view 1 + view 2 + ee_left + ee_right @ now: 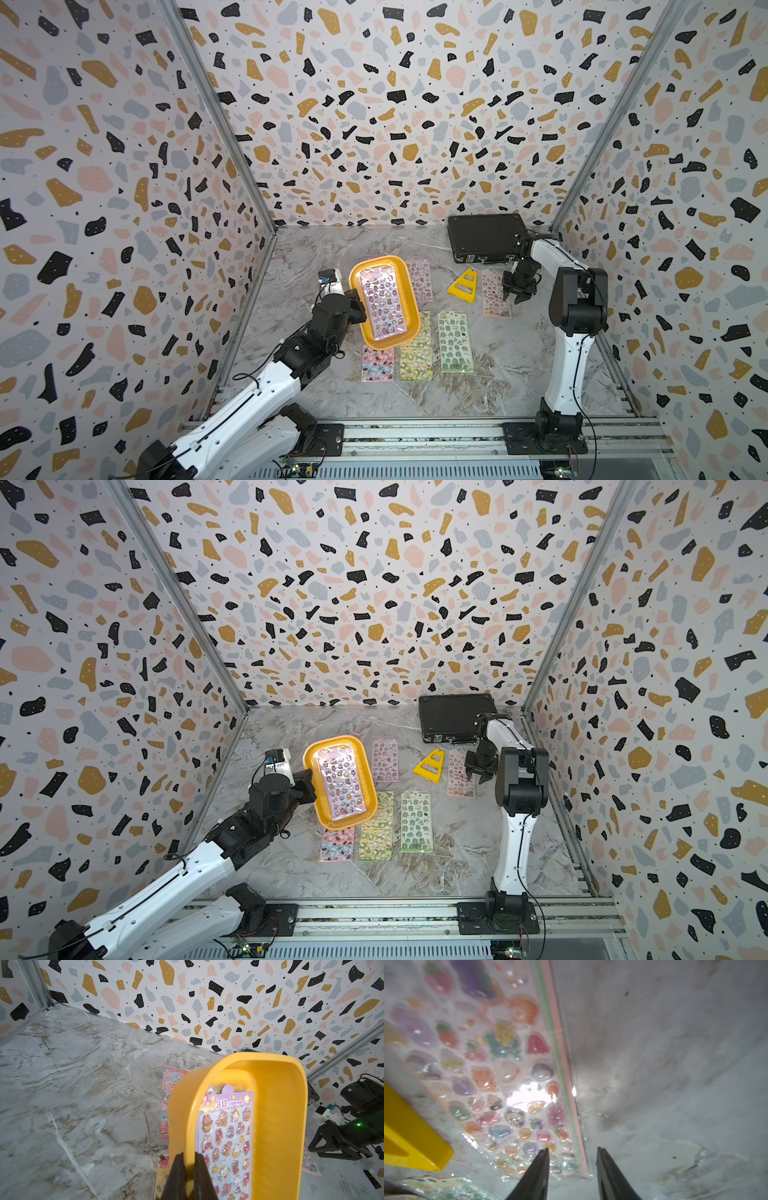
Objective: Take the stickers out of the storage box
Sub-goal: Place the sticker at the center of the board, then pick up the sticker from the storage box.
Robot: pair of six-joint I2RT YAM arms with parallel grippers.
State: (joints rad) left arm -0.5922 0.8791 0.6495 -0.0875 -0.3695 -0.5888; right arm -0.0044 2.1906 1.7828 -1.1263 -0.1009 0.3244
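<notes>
The left gripper's [189, 1155] jaws are clamped on the storage box [259, 1057] rim, near the table's [498, 374] middle. A purple sticker sheet [226, 1136] is seen inside. The right gripper's [572, 1149] jaws are held apart, empty, over a pink sticker sheet [488, 1064] nearer the right edge.

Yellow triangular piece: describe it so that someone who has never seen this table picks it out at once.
Find the black briefcase far back on the right. Just in front of it, the yellow triangular piece lies flat beside a pink sticker sheet. It alone is a plain triangle with cut-out openings; the sheets are printed rectangles, and the storage box is a rounded tub.
</notes>
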